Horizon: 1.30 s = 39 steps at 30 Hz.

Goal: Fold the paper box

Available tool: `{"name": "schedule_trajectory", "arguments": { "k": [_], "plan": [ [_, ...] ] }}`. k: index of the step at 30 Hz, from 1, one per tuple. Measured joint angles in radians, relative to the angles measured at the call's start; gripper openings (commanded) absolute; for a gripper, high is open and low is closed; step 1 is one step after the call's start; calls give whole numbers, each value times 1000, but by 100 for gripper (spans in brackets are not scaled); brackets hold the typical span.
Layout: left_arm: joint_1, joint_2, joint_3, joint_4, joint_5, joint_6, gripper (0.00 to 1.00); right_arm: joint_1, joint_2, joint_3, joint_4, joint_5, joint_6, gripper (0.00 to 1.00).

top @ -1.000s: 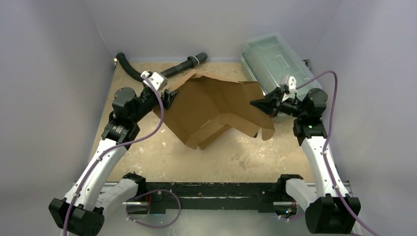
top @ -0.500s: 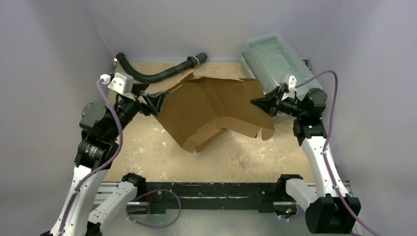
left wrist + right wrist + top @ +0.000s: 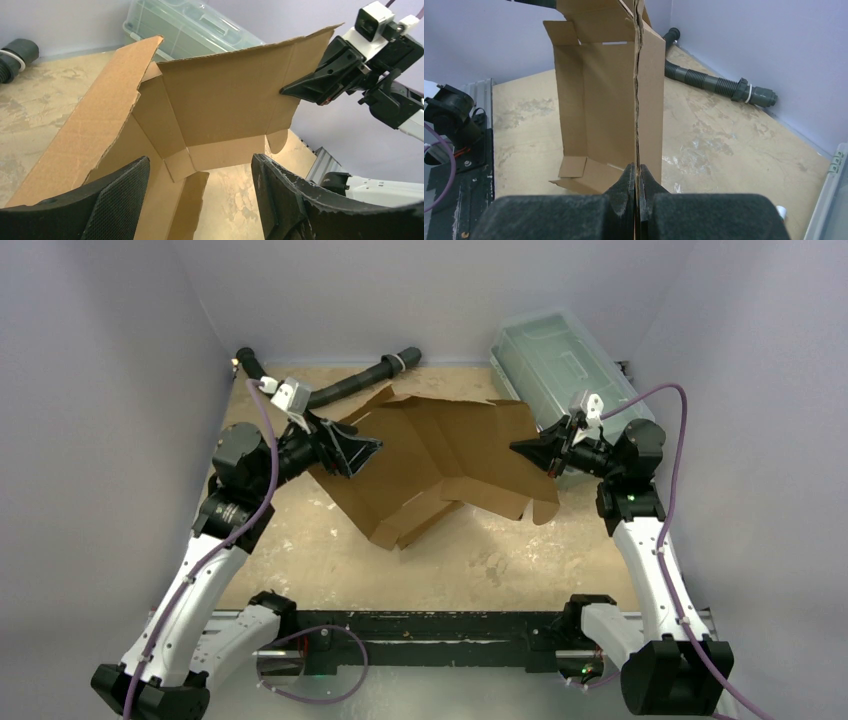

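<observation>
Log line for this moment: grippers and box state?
left gripper: open, beside paper box | right gripper: shut on its right edge | paper box: partly folded

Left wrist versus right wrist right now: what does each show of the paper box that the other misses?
Only the left wrist: the left gripper open, facing the inner face and creased flaps of the paper box, with the right gripper seen from outside on the panel's edge. Only the right wrist: that panel edge-on, clamped between shut fingers, and most of the black corrugated hose along the wall. Both: the box, the table, and at least the hose's end.
</observation>
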Motion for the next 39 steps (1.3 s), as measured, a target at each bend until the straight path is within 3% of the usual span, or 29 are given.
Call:
{"name": "schedule_trajectory", "arguments": {
  "k": [4,9,17,21,25,39],
  "plan": [
    [-20,71,34,-12,-9,32,73,0,0,0,0,0,0,0],
    [-124,135,57,-39,-99,129,68,0,4,0,1,0,0,0],
    [-319,156,56,41,-275,484,67,-2,12,0,9,-5,13,0],
    [-320,161,31,122,-334,656,64,-3,12,0,21,-11,31,0],
    [-320,171,8,163,-381,776,52,-3,12,0,34,-20,53,0],
    [-320,198,-40,222,-423,1036,51,-3,11,0,86,-63,114,0]
  ]
}}
